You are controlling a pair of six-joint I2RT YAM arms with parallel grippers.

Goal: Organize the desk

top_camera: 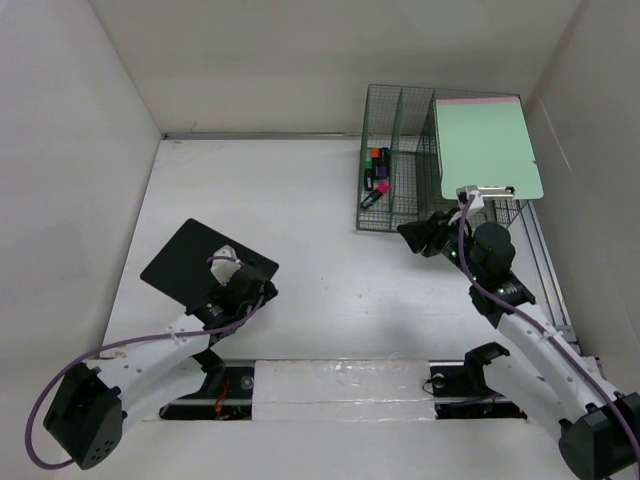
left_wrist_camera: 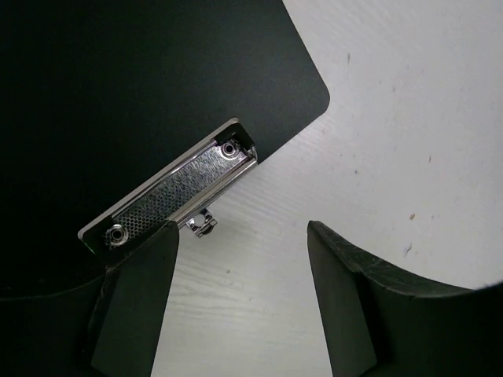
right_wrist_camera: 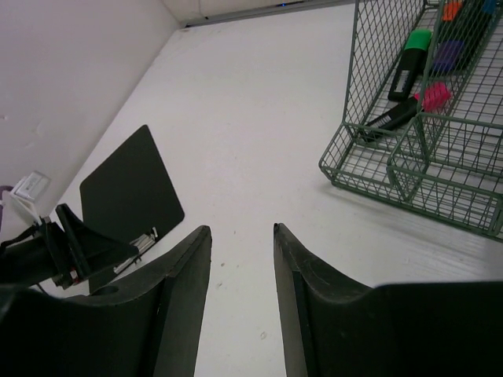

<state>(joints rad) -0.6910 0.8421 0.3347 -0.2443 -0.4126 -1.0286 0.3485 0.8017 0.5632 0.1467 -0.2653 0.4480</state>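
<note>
large flat white matte desk (top_camera: pixel 330 300): walled in white on three sides; it spreads out beyond both my arm bases and carries everything below.
green wire-mesh organizer rack (top_camera: pixel 390 215): stands on the desk at the far right, close to the right wall.
pale green rectangular clipboard (top_camera: pixel 487 145): stands tilted in the rack's right part, its metal clip at the near, lower edge.
flat black rectangular clipboard (top_camera: pixel 185 262): lies flat on the left part of the desk, turned at an angle, well apart from the rack.
my left pincer (left_wrist_camera: pixel 242 232): spread wide, pinching nothing; it hangs over the black clipboard's near corner. bare desk shows between the fingers, and one finger (left_wrist_camera: pixel 137 298) overlaps the board's edge.
my right pincer (right_wrist_camera: pixel 240 232): fingers parted and empty, just beside the rack's near wall, below the pale green clipboard; whether it touches the wire i cannot tell.
silver metal spring clip (left_wrist_camera: pixel 169 188): sits on the black clipboard's edge, right by my left finger.
coloured highlighter pens (top_camera: pixel 377 170): green, orange, purple and pink ones, lying in the rack's left compartment.
</note>
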